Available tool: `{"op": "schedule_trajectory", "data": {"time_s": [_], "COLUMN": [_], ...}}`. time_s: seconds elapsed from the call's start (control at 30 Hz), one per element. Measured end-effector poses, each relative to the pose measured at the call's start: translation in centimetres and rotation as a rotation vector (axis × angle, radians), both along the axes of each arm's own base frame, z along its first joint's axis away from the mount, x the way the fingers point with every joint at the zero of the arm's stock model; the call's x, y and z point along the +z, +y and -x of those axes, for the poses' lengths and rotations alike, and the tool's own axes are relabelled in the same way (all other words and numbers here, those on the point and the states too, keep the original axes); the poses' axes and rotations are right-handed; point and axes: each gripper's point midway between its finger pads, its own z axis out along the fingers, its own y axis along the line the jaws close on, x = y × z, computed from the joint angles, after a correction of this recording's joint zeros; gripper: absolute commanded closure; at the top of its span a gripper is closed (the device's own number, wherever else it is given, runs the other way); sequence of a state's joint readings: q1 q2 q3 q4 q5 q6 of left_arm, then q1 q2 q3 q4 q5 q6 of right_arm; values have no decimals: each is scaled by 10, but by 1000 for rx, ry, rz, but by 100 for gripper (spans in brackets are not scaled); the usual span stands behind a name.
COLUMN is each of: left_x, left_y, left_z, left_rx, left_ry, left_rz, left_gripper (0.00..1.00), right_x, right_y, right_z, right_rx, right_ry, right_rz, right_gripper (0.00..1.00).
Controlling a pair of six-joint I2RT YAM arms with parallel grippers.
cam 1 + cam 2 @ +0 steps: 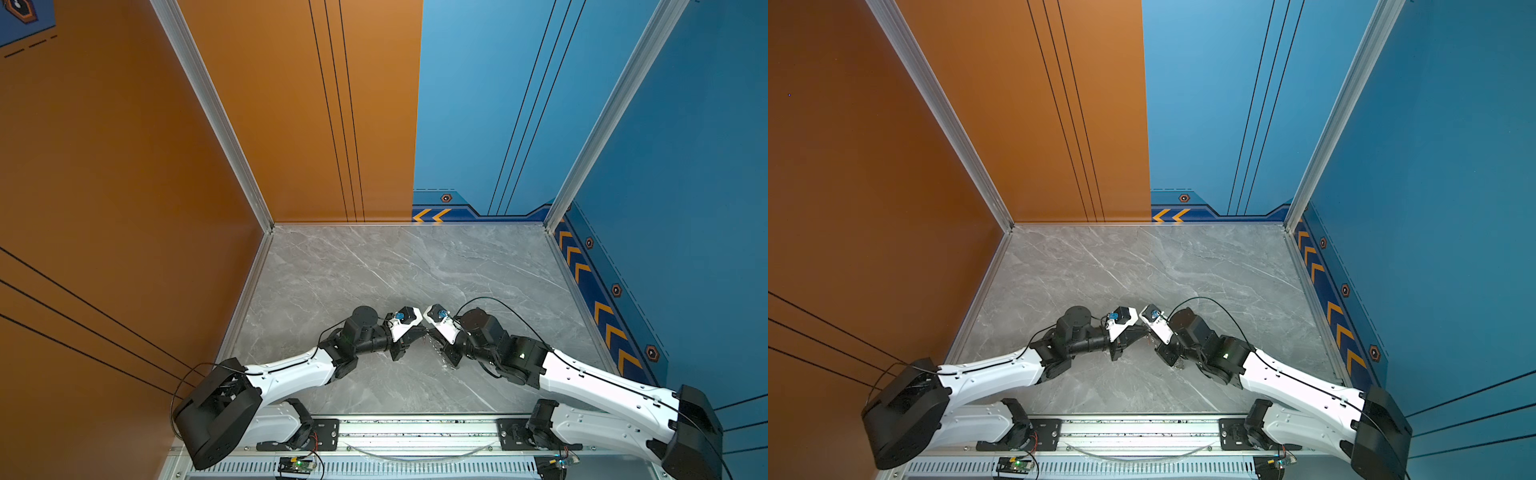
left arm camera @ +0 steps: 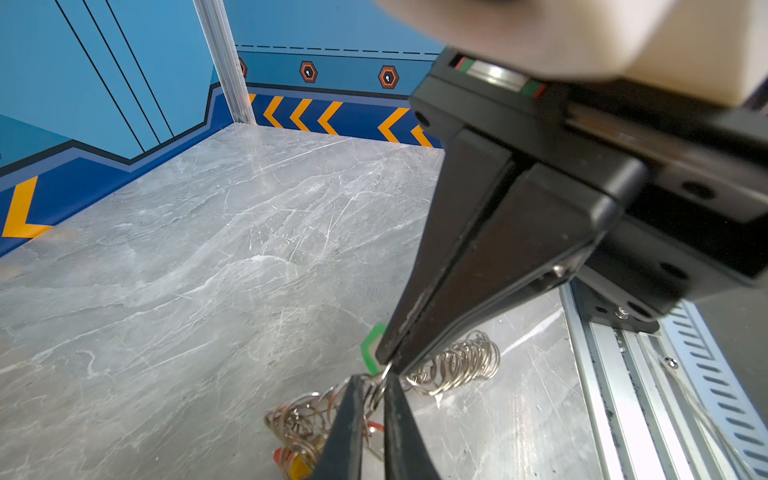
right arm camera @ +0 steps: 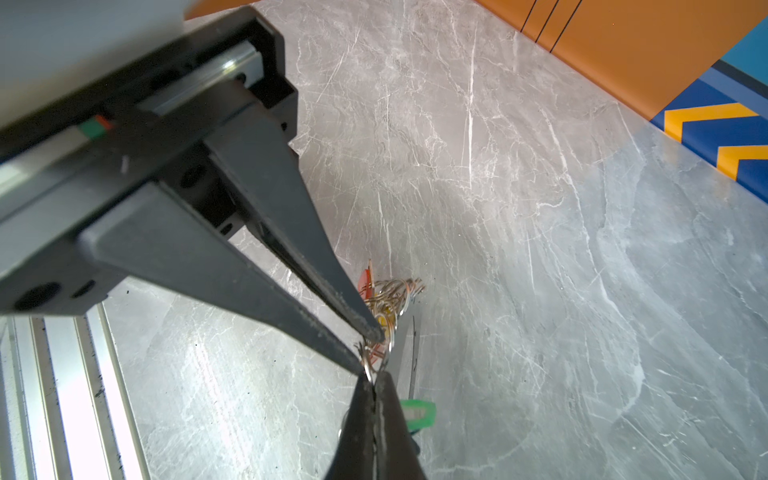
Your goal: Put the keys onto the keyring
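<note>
Wire of the keyring (image 2: 461,361), lower centre, sits between the fingers of the barely-parted left gripper (image 2: 376,388), tip-to-tip with the shut right gripper (image 2: 388,360), its hold unclear.

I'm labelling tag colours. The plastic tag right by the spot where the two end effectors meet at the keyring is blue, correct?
Not blue: the tag is green, as both wrist views show. The rest stands: it sits right by the spot where the left end effector and the right end effector meet at the keyring.
</note>
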State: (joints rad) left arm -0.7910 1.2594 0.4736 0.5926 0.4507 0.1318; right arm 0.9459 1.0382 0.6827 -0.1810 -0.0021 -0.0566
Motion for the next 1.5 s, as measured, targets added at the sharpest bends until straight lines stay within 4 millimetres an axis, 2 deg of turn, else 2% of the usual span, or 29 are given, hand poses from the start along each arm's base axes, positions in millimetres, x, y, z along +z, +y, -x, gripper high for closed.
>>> {"op": "schedule_trajectory", "data": {"time_s": [0.13, 0.57, 0.93, 1.27, 1.43, 1.47, 1.5], "left_x": [-2, -4, -1, -1, -1, -1, -1], "left_y": [0, 0, -2, -1, -1, -1, -1], "left_z": [0, 1, 9, 10, 11, 11, 11], "left_rx": [-3, -18, -74, -81, -83, -83, -82], "left_ry": [3, 12, 23, 37, 49, 50, 53], "left_rz": [-4, -5, 11, 17, 21, 22, 22], "left_gripper": [83, 82, 83, 97, 100, 100, 100], "right_x": [-1, -3, 0, 4, 4, 4, 4], "right_y": [-1, -1, -1, -2, -3, -3, -3], "right_z": [1, 2, 6, 9, 8, 8, 8], "right_rx": [0, 5, 44, 60, 60, 61, 59], "right_ry": [3, 4, -6, -16, -21, -22, -24], "right_rz": [6, 14, -34, -63, -58, -58, -56], "right_gripper": [100, 100, 100, 100, 100, 98, 88]}}
